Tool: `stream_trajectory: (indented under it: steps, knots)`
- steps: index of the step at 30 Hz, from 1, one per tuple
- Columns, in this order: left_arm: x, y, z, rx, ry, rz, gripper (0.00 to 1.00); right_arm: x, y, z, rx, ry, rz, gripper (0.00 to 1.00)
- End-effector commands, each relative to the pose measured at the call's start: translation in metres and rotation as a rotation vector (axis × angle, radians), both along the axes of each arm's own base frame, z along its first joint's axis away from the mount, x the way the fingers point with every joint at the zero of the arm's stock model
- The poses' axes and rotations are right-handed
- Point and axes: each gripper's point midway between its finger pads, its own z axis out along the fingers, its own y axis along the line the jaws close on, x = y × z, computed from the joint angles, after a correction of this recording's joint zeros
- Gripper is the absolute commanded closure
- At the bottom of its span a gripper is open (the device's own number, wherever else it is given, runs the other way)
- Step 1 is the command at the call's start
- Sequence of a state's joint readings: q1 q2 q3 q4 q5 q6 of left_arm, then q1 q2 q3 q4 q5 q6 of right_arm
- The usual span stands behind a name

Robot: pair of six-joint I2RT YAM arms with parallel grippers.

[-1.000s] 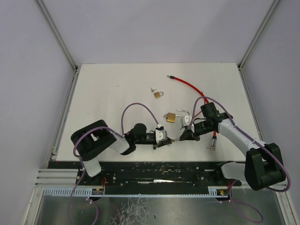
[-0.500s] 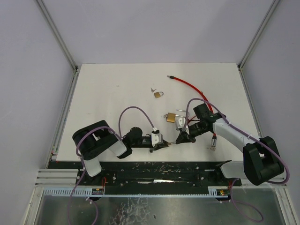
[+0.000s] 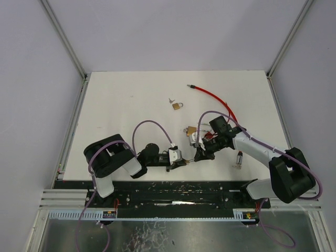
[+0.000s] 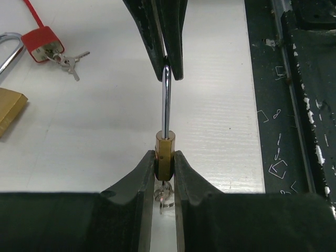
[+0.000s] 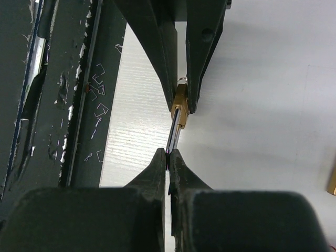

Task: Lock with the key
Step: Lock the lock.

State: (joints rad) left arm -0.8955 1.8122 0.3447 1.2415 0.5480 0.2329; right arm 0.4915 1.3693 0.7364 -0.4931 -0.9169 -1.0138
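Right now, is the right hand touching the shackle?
Touching. The left wrist view shows the right hand shut on the top of the shackle, with no gap between them.

White table (image 3: pixel 126 115), top view. Lying on it: a small brass padlock (image 3: pixel 178 106) with a key (image 3: pixel 170 100) just beside it, centre; a red cable (image 3: pixel 210 96), far right; a larger brass padlock (image 3: pixel 191 130); a red lock body (image 4: pixel 43 43) touching its keys (image 4: pixel 67 59); a small unidentifiable metal item (image 3: pixel 239 158), near right.
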Motion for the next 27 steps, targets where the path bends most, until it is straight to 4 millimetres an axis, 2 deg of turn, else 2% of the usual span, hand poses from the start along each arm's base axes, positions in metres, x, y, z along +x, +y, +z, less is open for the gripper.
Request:
stream_trajectory:
  steps: [1,11,17,23,27]
  knots:
    - [0.012,-0.026,0.096,-0.312,-0.254,-0.029,0.99,0.013,0.021,0.000,-0.016,-0.034,-0.014,1.00]
    - [0.015,-0.025,0.093,-0.303,-0.258,-0.017,0.99,0.015,0.033,-0.008,-0.080,-0.002,-0.036,1.00]
    - [0.015,-0.024,0.091,-0.302,-0.254,-0.020,0.99,0.010,0.046,-0.003,-0.028,0.083,-0.048,1.00]
    - [0.014,-0.024,0.093,-0.310,-0.240,-0.041,0.99,0.019,0.053,0.004,0.010,0.071,-0.099,1.00]
    - [0.007,-0.028,0.090,-0.312,-0.206,-0.094,0.99,0.017,0.057,0.011,0.045,0.069,-0.076,1.00]
